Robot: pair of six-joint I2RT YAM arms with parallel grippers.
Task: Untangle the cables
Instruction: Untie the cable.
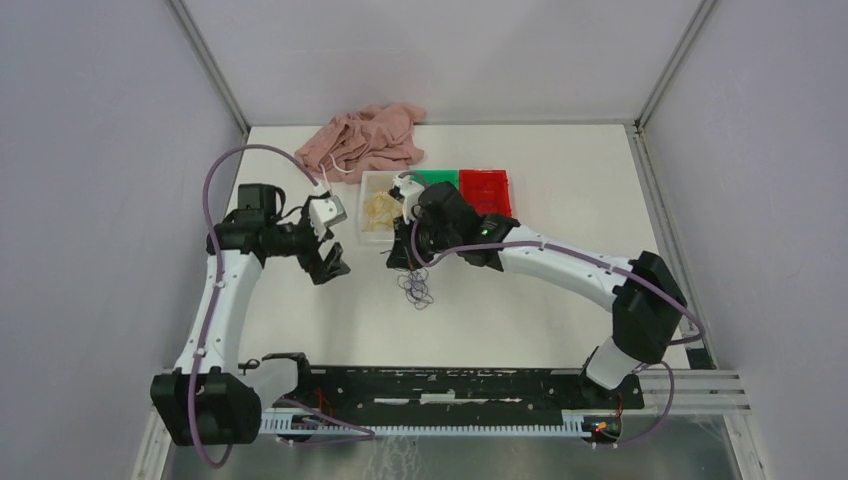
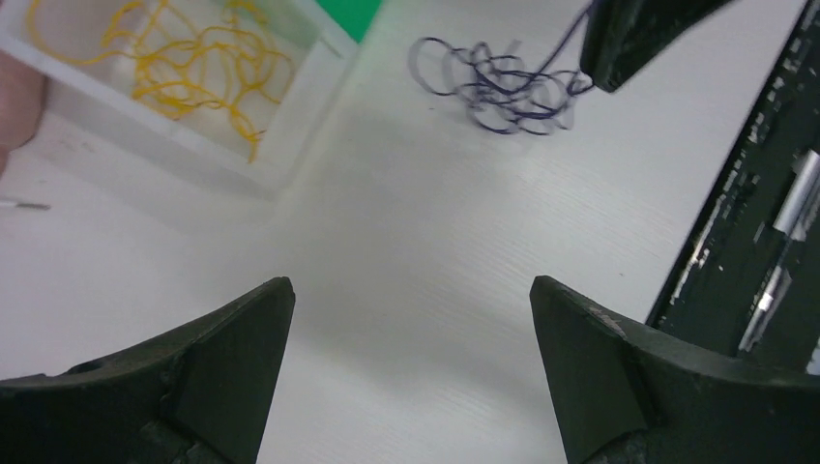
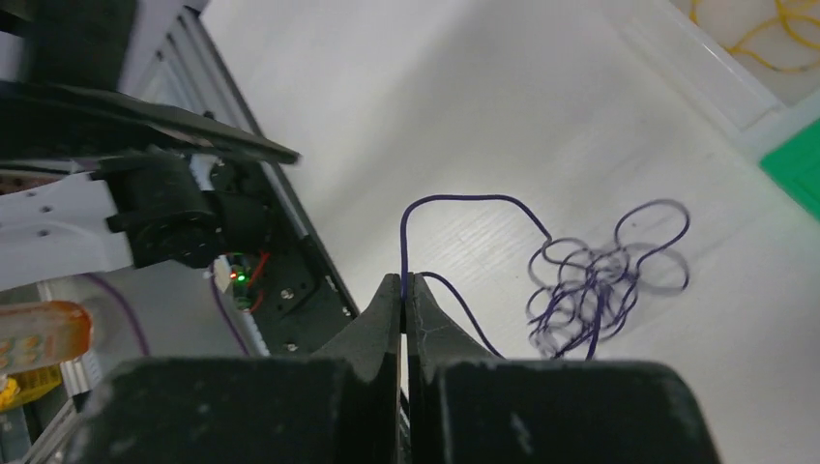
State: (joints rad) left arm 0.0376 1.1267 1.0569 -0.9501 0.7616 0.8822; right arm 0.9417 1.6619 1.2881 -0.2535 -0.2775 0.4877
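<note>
At the near edge, the black rail (image 1: 450,385) runs across between the two arm bases. Beyond it the tabletop (image 1: 530,315) is bare over a wide strip, most of all on the right side, under the long right arm.

The purple cable (image 3: 585,290) lies near the middle of this strip as a small heap of curly loops, well apart from every edge. One strand rises from the heap in an arc into the right claw (image 3: 404,285), whose jaws are pressed together on it. The loops look blurred, so I cannot say if some are lifted.

The left claw (image 2: 411,290) hovers to the left of the heap with its jaws spread wide and nothing between them; bare tabletop shows below it.

Farther back stands the white tray (image 1: 372,235) with the yellow cables (image 2: 203,68) inside its walls. To its right come the green tray (image 1: 440,177) and the red tray (image 1: 485,190), side by side. The pink cloth (image 1: 365,140) is crumpled at the far edge, against the back wall.
</note>
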